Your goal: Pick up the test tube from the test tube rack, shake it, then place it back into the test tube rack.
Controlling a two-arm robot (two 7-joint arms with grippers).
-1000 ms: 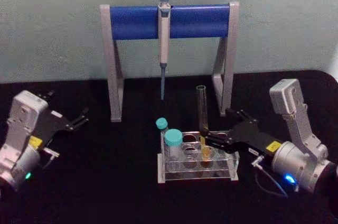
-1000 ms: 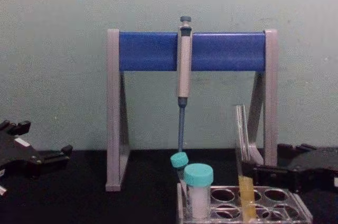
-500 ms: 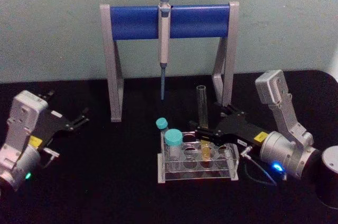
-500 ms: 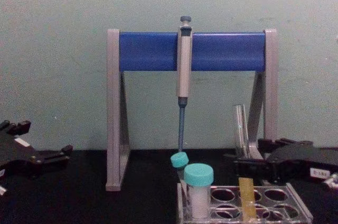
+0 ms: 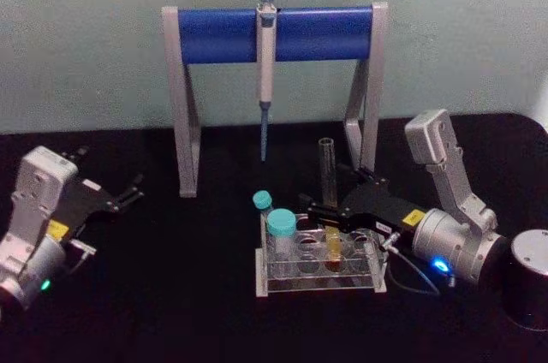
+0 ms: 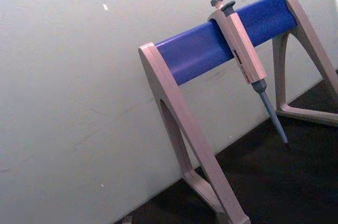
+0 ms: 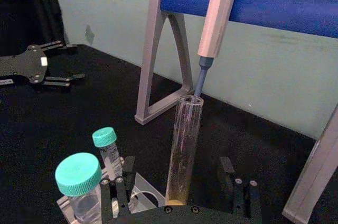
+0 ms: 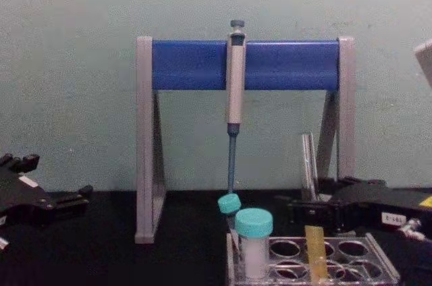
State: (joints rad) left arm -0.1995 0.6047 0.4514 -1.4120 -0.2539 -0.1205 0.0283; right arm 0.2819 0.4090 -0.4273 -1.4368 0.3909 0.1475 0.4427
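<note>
Glass test tube [image 5: 327,175] stands in the test tube rack [image 5: 295,281] (liquid yellow). The right gripper [image 5: 323,213] flanks it, fingers apart. The left gripper [image 5: 132,192] sits parked at the left, fingers likewise spread.

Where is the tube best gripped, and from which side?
Grip the tube on its bare glass just above the rack, coming in level from the robot's right. It stands upright with its liquid low, and the teal-capped vials crowd its left side. The right end effector straddles it there, open.
</note>
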